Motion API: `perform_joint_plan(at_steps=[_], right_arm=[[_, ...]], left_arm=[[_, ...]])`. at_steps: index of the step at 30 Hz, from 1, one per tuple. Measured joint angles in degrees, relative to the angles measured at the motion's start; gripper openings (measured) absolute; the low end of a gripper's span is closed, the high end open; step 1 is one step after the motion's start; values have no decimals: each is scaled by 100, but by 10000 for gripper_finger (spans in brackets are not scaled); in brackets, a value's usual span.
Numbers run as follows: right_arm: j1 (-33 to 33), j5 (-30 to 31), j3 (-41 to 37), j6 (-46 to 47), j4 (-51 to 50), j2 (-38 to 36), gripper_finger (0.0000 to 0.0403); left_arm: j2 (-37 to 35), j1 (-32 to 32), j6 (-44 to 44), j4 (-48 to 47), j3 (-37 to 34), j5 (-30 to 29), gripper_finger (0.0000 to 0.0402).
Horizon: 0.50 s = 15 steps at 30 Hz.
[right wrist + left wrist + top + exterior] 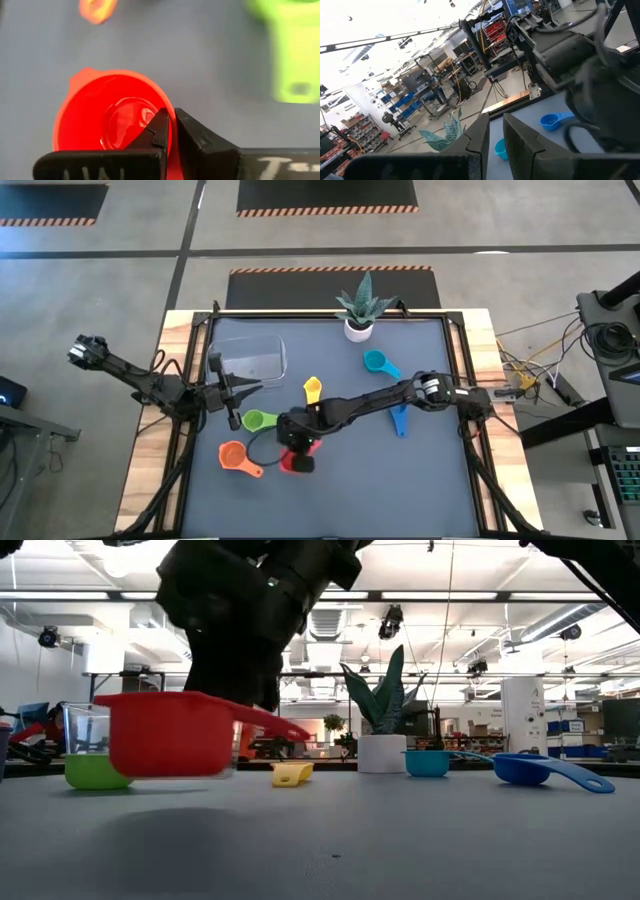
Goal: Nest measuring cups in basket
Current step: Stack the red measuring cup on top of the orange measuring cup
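red cup [112,117]: glossy, round, lifted | right tool [170,125]: clamped on its rim

Red cup [112,117]: rim pinched between right gripper [171,131] fingers.
Green cup [295,47]: on grey surface [200,55].
Orange cup [97,9]: near left.

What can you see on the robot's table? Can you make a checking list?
Surface: grey mat on a wooden table.
Job's things: red cup gripped; orange cup, green cup, yellow cup, teal cup, blue cup loose; clear basket holds no cup.
Clutter: potted plant.
Grippers: right gripper shut on red cup's rim; left gripper beside basket.
Cables: bundle off the right edge.
Surroundings: workshop shelves, no people.
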Motion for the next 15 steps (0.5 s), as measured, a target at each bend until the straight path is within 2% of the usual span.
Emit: perform_joint_plan(at_steps=[6,15], right_arm=[[2,1033,0,846,37,-138,9],[147,2103,0,2393,685,-135,11]], left_arm=[[0,-1,44,51,0,-12,37],[0,-1,125,345,0,-224,37]])
